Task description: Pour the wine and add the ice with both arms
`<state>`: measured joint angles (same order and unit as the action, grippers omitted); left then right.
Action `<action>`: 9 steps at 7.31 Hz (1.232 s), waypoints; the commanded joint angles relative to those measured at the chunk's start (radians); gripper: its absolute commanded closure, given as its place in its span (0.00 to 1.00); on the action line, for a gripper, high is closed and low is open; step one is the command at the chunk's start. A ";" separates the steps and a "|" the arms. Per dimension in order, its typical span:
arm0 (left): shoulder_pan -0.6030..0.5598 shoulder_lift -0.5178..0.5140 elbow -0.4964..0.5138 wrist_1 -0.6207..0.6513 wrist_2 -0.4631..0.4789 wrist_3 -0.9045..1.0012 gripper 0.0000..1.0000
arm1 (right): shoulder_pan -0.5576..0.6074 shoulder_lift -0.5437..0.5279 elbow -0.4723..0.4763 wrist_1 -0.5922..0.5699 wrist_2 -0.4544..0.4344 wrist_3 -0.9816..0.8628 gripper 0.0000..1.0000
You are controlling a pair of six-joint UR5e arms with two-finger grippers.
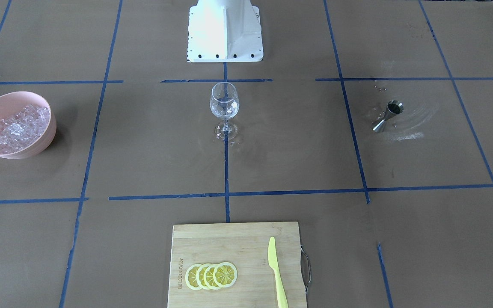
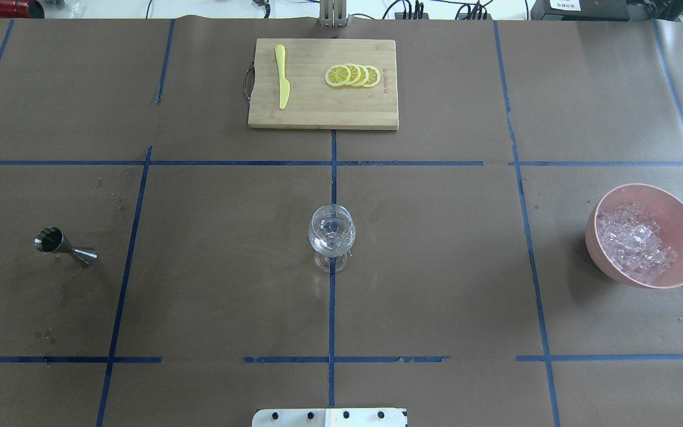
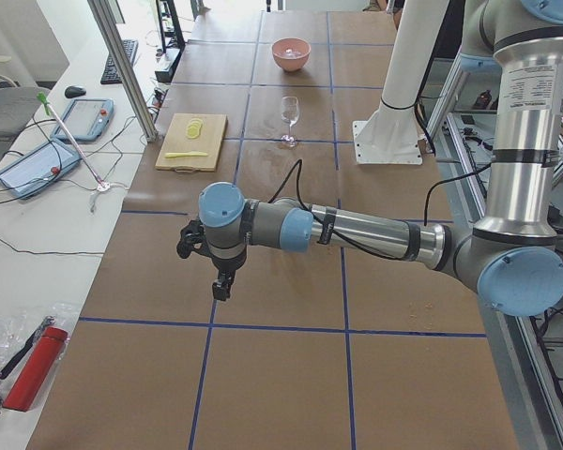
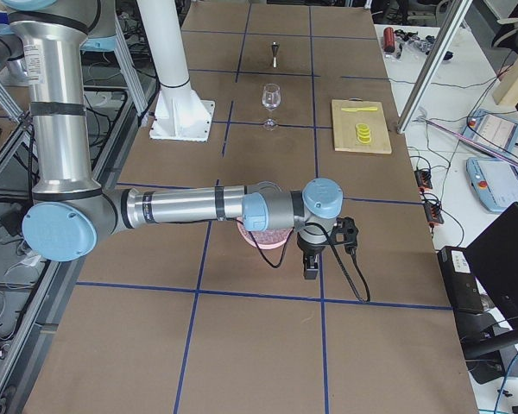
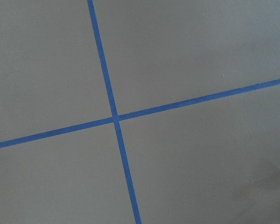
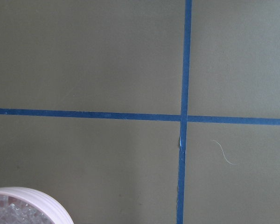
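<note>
Only the two side views show the arms. In the view from the table's left end the silver-grey left arm (image 3: pixel 357 230) reaches out level above the brown-papered table (image 2: pixel 436 267), and its black left end effector (image 3: pixel 222 286) points down near that end. From the right end, the right arm (image 4: pixel 181 207) does the same, with the right end effector (image 4: pixel 312 267) hanging beside the round pink bowl (image 2: pixel 679 219). From these angles I cannot tell whether either end effector is spread or pressed together. The overhead and front-facing views show only the table and the foot of the white boxy pedestal (image 1: pixel 225 34).

The ice (image 2: pixel 635 240), a heap of small clear cubes, lies in the pink bowl near the table's right end. The right wrist camera catches just the bowl's rim and a few cubes in its lower left corner, beside a cross of blue tape. The left wrist camera shows another tape cross on bare paper.

A clear stemmed wine glass (image 2: pixel 331 231) stands upright at the table's middle, in front of the pedestal. What it holds cannot be told. A small steel double-cone jigger (image 2: pixel 60 244) stands towards the left end, with pale smears on the paper around it.

At the edge away from the robot lies a rectangular wooden cutting board (image 2: pixel 318 107). It carries four overlapping yellow lemon slices (image 2: pixel 353 75) and a yellow-green plastic knife (image 2: pixel 282 77), well apart. In the right-end view the right arm's wrist covers much of the bowl.
</note>
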<state>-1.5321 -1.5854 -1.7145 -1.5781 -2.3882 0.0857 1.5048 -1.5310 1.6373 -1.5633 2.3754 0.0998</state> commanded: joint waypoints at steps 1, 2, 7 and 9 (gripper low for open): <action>-0.002 0.011 0.016 -0.026 -0.009 -0.006 0.00 | -0.008 -0.001 0.003 0.000 0.001 0.001 0.00; -0.002 0.012 0.000 -0.039 -0.009 -0.006 0.00 | -0.012 0.000 0.007 0.000 0.001 0.001 0.00; 0.026 0.012 0.006 -0.416 -0.009 -0.062 0.01 | -0.015 -0.001 0.021 0.000 0.002 0.001 0.00; 0.136 0.031 0.022 -0.717 0.006 -0.311 0.06 | -0.015 -0.001 0.024 0.000 0.011 0.001 0.00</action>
<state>-1.4607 -1.5685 -1.7039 -2.1038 -2.3893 -0.0823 1.4896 -1.5324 1.6596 -1.5629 2.3797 0.1006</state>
